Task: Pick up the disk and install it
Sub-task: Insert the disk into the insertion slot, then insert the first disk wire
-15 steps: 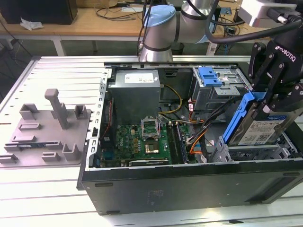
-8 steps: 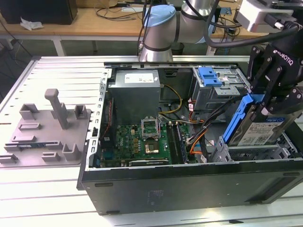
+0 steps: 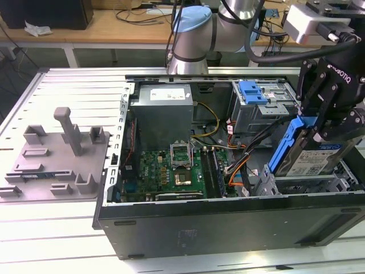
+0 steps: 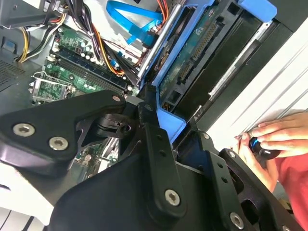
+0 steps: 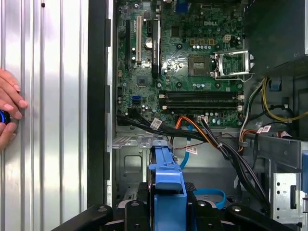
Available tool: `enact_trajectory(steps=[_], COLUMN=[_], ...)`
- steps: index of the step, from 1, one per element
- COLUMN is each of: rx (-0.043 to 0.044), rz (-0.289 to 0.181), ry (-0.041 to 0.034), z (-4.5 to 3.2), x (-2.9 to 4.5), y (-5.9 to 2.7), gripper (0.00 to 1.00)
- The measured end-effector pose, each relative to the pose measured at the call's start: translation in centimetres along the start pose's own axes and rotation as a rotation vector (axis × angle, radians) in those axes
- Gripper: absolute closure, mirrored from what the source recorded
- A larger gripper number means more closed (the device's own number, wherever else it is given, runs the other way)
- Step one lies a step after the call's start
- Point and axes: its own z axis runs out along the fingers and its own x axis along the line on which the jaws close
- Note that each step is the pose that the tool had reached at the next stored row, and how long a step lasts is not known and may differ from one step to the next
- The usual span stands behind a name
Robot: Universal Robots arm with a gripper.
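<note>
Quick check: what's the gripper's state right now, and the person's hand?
gripper: shut on the disk.
hand: holding a small dark object.

Silver arm with pale blue joint cap, black screw-studded gripper.

Disk silver, rail blue; motherboard green; pincer black; fixture grey.

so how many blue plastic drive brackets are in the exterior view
2. One is the carrier rail around the disk, gripped by the tool at the exterior view's right. The other, a latch, sits on the drive cage farther back. More may be hidden.
</note>
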Motion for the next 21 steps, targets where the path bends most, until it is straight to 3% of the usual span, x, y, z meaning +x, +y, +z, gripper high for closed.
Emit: enact_trajectory(steps=[2,3,21], rx=[0.0,0.0,-0.0001], rz=[0.0,0.0,0.0], ry=[0.0003,0.0005,0.0013], z=[0.0,0.0,0.01], x=[0.04,0.07,0.08], y=[0.0,0.0,0.0], gripper=[0.62,0.56,0.56])
